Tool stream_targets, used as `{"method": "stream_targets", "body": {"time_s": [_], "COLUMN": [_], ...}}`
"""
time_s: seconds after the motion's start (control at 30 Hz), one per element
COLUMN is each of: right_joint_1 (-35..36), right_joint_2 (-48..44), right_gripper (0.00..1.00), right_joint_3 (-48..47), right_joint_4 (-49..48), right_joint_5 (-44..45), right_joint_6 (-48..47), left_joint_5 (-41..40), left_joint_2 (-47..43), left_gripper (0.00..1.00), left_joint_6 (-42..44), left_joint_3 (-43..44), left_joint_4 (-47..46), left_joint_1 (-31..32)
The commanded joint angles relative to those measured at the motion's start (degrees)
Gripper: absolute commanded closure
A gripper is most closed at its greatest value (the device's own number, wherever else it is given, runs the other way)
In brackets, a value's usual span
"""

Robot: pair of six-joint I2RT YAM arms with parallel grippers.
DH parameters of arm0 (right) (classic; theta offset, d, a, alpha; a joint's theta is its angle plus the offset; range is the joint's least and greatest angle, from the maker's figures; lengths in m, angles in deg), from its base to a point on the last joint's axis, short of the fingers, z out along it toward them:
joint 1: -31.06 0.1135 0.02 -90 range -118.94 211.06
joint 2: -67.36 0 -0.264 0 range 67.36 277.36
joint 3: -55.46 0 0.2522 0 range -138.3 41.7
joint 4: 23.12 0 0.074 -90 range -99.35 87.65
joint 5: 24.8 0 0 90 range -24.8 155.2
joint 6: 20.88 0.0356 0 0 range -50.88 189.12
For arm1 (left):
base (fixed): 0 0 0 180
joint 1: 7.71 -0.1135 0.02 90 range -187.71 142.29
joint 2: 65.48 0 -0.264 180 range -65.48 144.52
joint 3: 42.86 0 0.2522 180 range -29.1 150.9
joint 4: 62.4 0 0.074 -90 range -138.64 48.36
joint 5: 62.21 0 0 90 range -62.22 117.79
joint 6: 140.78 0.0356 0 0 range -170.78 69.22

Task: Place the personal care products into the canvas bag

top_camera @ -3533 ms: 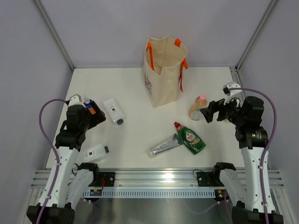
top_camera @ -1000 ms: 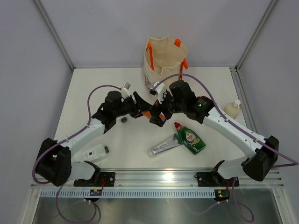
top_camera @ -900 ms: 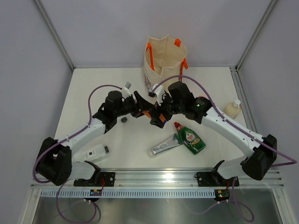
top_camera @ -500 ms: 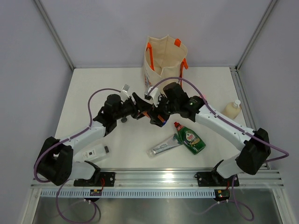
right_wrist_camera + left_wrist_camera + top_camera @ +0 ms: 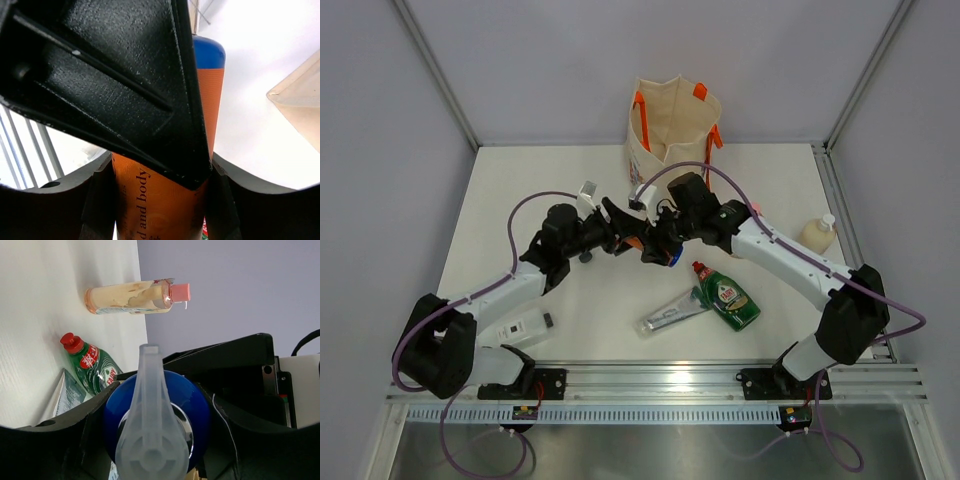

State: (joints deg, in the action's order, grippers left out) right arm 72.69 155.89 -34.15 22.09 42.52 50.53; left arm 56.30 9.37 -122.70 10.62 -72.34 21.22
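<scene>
Left gripper (image 5: 630, 242) and right gripper (image 5: 660, 240) both clamp one orange plastic bottle with a blue cap (image 5: 165, 220), held mid-table just near of the upright beige canvas bag with orange handles (image 5: 672, 150).

At near left a white bottle with a dark cap (image 5: 525, 326) lies beside the left arm, which stretches low and diagonally toward the far right. The right arm arches in from the near right, elbow bent, wrist pointing left, fingers pressed to the bottle's orange sides. Nearer lie a silvery-green tube (image 5: 672, 312) and a green red-capped bottle (image 5: 728, 295), side by side. An amber pink-capped bottle (image 5: 130, 296) stands beyond them, and a small beige jar with a white cap (image 5: 817, 234) stands far right.
</scene>
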Motion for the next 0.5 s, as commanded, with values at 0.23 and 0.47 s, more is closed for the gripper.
{"method": "stream_targets", "body": {"time_s": [0.23,0.47], "right_joint_1": [-5.15,-8.47], "right_joint_2": [-6.7,-8.81], "right_gripper": [1.0,1.0], "right_joint_3": [-2.46,-3.94], "right_joint_4": [3.71,4.59], "right_joint_5": [-10.37,-10.72], "right_joint_6": [-4.43,-4.62], "left_joint_5": [0.67,-2.66], "left_joint_2": [-5.15,-10.51], "left_gripper": [0.05,0.01], "left_joint_6": [5.12,15.21], "left_joint_3": [7.82,12.92], "left_joint_4": [1.98,19.02], "left_joint_1": [-2.55,-9.32]}}
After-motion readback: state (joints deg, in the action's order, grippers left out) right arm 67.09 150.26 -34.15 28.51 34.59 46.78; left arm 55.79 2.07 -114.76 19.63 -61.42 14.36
